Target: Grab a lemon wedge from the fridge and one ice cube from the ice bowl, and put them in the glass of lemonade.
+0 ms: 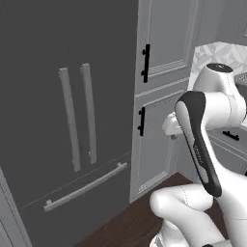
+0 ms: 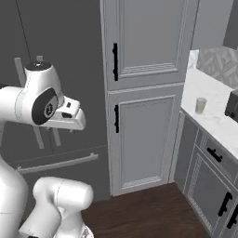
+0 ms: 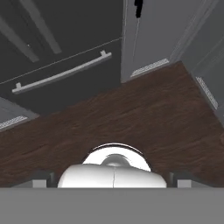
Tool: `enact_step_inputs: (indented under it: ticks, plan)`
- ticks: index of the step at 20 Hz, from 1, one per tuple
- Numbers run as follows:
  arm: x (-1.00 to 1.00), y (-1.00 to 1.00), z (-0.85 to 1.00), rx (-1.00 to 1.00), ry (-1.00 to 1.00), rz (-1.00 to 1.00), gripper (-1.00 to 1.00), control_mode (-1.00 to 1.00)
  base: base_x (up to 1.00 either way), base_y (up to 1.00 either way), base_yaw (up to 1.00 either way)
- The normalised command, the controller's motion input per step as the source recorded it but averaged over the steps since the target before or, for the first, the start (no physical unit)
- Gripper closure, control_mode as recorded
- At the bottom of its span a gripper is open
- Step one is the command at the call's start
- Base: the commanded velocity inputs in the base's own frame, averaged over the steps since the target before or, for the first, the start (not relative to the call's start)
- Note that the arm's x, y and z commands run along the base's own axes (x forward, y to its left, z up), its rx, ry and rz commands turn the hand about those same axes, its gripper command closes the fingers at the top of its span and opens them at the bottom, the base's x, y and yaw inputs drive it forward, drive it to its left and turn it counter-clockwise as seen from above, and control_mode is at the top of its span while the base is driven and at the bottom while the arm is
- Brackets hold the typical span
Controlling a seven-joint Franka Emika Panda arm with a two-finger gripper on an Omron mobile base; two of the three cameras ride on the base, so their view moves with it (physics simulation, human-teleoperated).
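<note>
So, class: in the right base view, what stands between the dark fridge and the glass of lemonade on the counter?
In the right base view, a tall light grey cabinet with two black-handled doors stands between the fridge and the glass of lemonade.

kitchen | fridge [image 1: 67, 120] | panelled cabinets [image 2: 139, 93] | marble counter [image 2: 209, 116] | wood floor [image 3: 131, 118]

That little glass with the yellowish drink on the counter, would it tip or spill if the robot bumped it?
Probably. The glass of lemonade stands upright on the smooth pale counter, so a push might slide it first. It looks small and narrow, hence likely light and easy to topple. It is open-topped, so a hard knock would likely spill it.
</note>
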Motion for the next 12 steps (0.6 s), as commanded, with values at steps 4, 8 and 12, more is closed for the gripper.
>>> enact_step_inputs:
  ticks: [4, 8, 12]
  plan:
    - [0.00, 0.00, 0.00, 0.00, 0.00, 0.00, -1.00, 1.00, 0.91, -0.83, -0.37]
    - [0.00, 0.00, 0.00, 0.00, 0.00, 0.00, -1.00, 1.00, 0.80, -0.96, -0.48]
    - [0.00, 0.00, 0.00, 0.00, 0.00, 0.00, -1.00, 1.00, 0.16, -0.84, -0.72]
